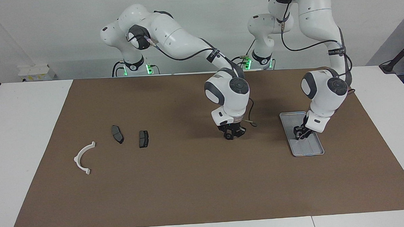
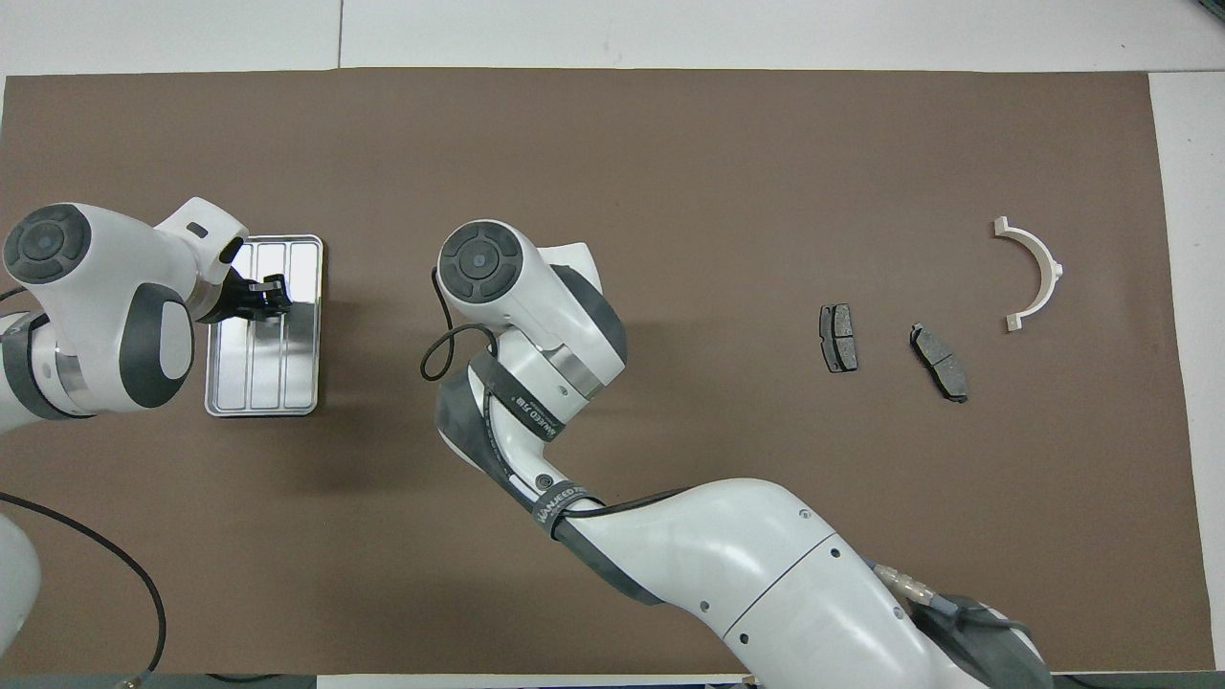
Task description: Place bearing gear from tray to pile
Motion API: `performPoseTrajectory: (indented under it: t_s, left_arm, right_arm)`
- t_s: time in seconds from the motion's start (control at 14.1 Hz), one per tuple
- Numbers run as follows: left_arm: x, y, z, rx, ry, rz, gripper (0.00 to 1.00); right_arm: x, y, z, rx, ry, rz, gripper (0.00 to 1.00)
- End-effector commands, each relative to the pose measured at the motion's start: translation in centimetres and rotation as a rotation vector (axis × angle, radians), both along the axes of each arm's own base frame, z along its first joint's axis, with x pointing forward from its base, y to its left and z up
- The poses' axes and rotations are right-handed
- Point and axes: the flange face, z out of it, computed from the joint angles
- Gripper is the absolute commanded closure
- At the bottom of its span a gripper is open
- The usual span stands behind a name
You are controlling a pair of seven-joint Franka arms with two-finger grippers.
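Observation:
The silver ridged tray (image 1: 309,149) lies on the brown mat toward the left arm's end of the table; it also shows in the overhead view (image 2: 297,373). My left gripper (image 1: 300,133) is down in the tray, at its middle (image 2: 273,292). I cannot make out the bearing gear; the gripper covers that spot. The pile lies toward the right arm's end: a white semicircular bracket (image 1: 82,156) and two dark grey pads (image 1: 117,134) (image 1: 143,139). My right gripper (image 1: 233,134) hangs low over the bare mat mid-table, between tray and pile. In the overhead view its own wrist (image 2: 507,287) hides it.
The brown mat (image 1: 191,189) covers most of the white table. The pile also shows in the overhead view: the bracket (image 2: 1043,268) and the pads (image 2: 838,337) (image 2: 940,361). A loose black cable (image 2: 435,354) loops beside the right wrist.

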Motion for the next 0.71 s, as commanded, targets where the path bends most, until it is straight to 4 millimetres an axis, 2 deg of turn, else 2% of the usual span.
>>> performPoseTrajectory:
  t_s: [0.0,0.07,0.21,0.28,0.35,0.43,0.5,0.64]
  left_arm:
    - [-0.3,0.2,-0.2,0.009,-0.025,-0.007,0.51]
    - [-0.3,0.2,-0.2,0.009,-0.027,-0.007,0.51]
    - [-0.3,0.1,-0.3,0.009,-0.024,-0.008,0.51]
    - [-0.3,0.1,-0.3,0.009,-0.025,-0.008,0.55]
    - [-0.3,0.2,-0.3,0.009,-0.024,-0.007,0.64]
    - [-0.3,0.2,-0.4,0.009,-0.021,-0.007,0.73]
    - [-0.4,0.1,-0.4,0.009,-0.019,-0.008,0.81]
    - [-0.3,0.1,-0.3,0.009,-0.018,-0.010,0.91]
  right_arm:
    - [2.9,-6.6,8.0,-0.009,0.028,0.091,1.00]
    - [3.6,-9.2,11.0,-0.007,0.031,0.149,1.00]
    - [5.5,-16.1,16.2,-0.005,0.038,0.284,1.00]
    - [6.2,-19.5,18.0,-0.012,0.047,0.373,1.00]
    - [7.0,-23.1,19.3,-0.016,0.054,0.460,1.00]
    - [8.0,-27.1,20.1,-0.019,0.054,0.535,1.00]
    - [9.1,-31.0,20.0,-0.019,0.062,0.598,1.00]
    - [10.5,-37.6,18.7,-0.011,0.066,0.699,1.00]
